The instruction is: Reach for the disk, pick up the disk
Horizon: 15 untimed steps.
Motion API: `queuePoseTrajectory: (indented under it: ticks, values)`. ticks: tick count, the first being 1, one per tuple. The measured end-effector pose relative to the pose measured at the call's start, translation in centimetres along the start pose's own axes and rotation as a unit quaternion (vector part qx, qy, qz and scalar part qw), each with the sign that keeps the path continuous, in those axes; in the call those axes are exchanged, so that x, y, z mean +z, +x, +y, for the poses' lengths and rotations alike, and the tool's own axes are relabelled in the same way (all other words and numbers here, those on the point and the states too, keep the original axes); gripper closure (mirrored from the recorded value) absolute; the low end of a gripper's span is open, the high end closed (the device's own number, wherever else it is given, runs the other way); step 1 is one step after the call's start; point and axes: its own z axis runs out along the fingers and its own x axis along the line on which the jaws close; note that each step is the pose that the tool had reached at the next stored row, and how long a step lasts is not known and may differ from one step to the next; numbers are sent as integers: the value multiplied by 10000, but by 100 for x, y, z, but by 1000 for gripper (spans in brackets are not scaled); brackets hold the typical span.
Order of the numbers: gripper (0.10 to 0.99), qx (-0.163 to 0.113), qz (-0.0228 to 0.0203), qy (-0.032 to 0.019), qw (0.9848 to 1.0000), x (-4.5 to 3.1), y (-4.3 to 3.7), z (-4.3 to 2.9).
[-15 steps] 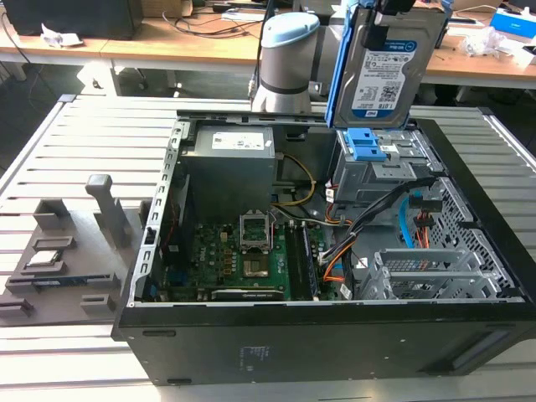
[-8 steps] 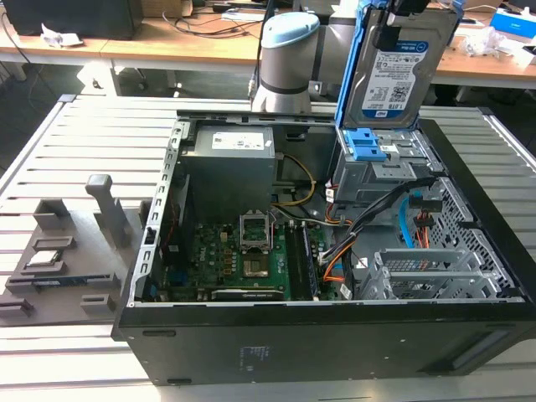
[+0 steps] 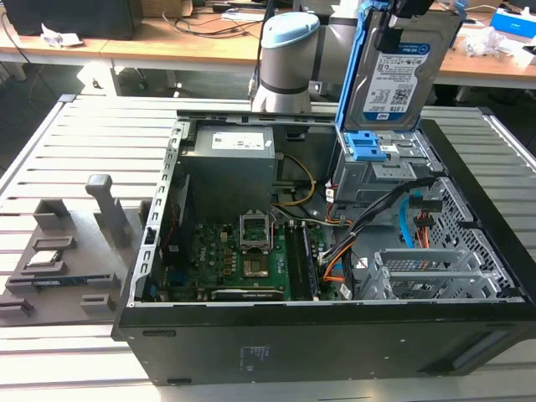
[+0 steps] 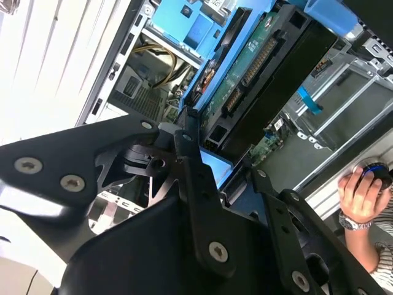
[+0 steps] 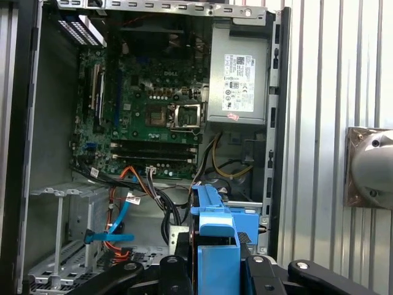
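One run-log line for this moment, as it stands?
stage: pick up | claw: shut on the disk | disk: upright, held above the open computer case

An open black computer case (image 3: 276,343) lies on its side on a slatted metal table (image 3: 84,142), with wooden desks (image 3: 167,38) behind the case. Inside the case are a green motherboard (image 3: 243,260), a grey power supply (image 3: 230,155), a metal drive cage (image 3: 435,272) and a blue cable (image 5: 121,214). Outside the case, on the exterior view's left, a grey fixture (image 3: 67,260) holds what look like small flat chips.
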Motion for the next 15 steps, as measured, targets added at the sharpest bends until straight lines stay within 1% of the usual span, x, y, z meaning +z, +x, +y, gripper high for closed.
queuePoseTrajectory:
  ticks: [15]
  values:
    - [722, 0, 0, 0, 10000, 6, 222, 11]
